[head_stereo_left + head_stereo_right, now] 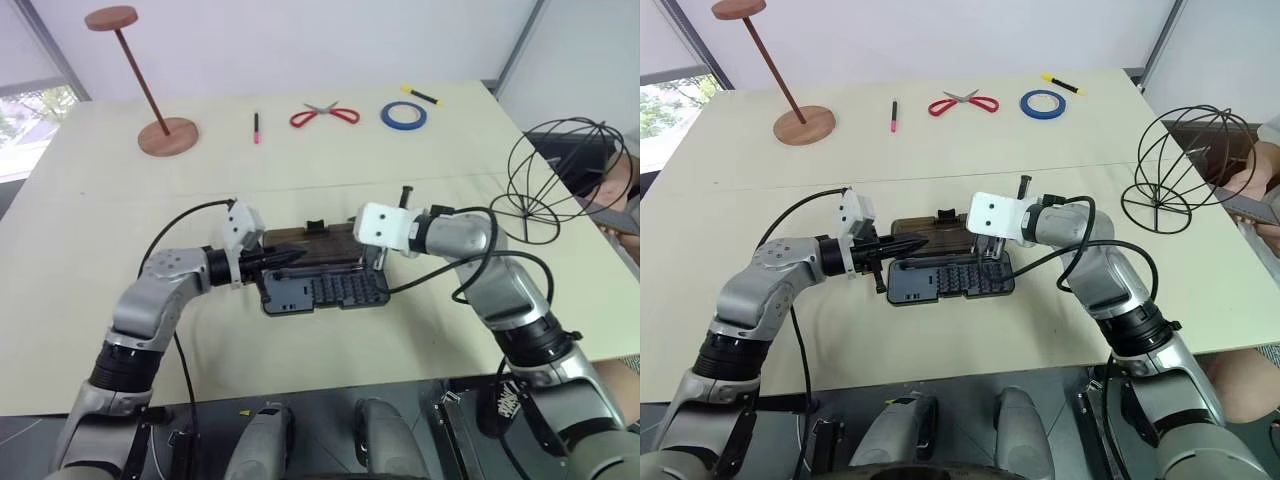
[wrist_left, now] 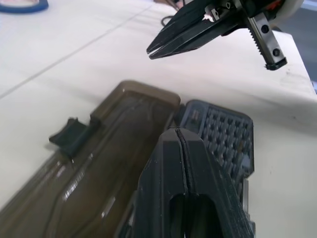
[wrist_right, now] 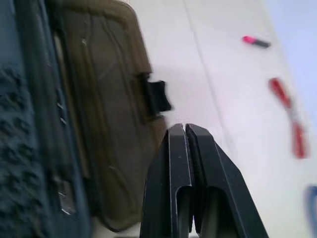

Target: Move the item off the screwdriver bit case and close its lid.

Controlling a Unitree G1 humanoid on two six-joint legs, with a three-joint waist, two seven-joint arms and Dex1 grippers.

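While the wire globe cage (image 1: 1180,175) already stands on the counter (image 1: 1060,150) well off at two o'clock, the screwdriver bit case (image 1: 950,280) lies open mid-counter, its long axis running nine to three. Its smoky lid (image 1: 930,237) is folded back flat on the twelve o'clock side. Both grippers flank that lid, each with fingers pressed together and holding nothing: the left gripper (image 1: 908,245) at its nine o'clock end, the right gripper (image 1: 990,248) at its three o'clock end. Swinging the lid toward six o'clock likely comes next, and neither arm is clearly nearer.
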